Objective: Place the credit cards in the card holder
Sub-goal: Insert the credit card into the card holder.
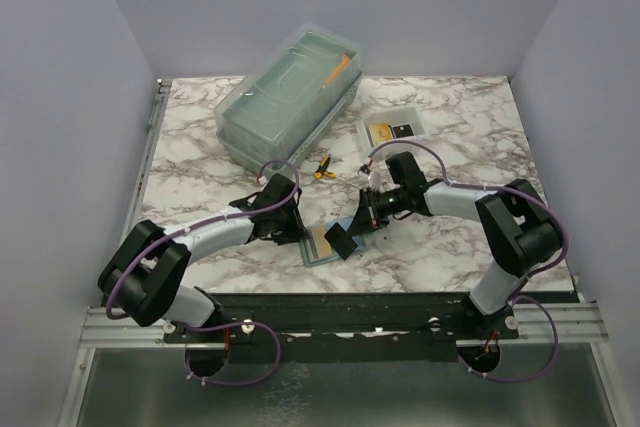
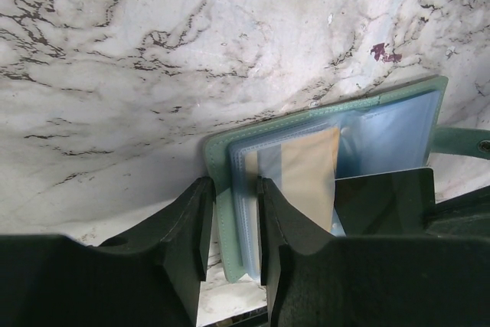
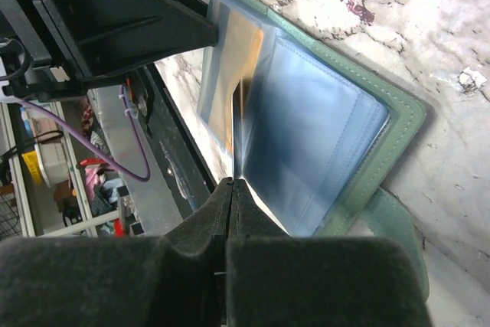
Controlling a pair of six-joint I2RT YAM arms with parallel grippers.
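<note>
Grey-green and soft-looking, the bifold card holder (image 1: pixel 316 247) lies open on the white marble desk (image 1: pixel 450 247), close to the near edge and about at its middle. A gold-yellow flat card (image 2: pixel 310 174) sits in a clear pocket of the panel on my left hand's side. The left hand (image 2: pixel 232 189) stands astride the outer edge of the card holder with its fingers partly apart, one outside the cover and one over the pockets. I cannot tell if it really pinches the cover or only steadies it. My right hand (image 3: pixel 230 189) is clenched on a glossy black rectangular card (image 2: pixel 383 201). This black card hangs just over the other panel and, as far as I can see, is not yet inside a pocket.

I judge that the step in hand is inserting the black card. The next move calls for a low angle, so that the card's leading edge finds the mouth of a pocket and slides under the clear film, while the left hand stops the holder from sliding. A small white rectangular tray (image 1: pixel 398 115) toward the far right corner seems to hold more cards, so I think work remains.
</note>
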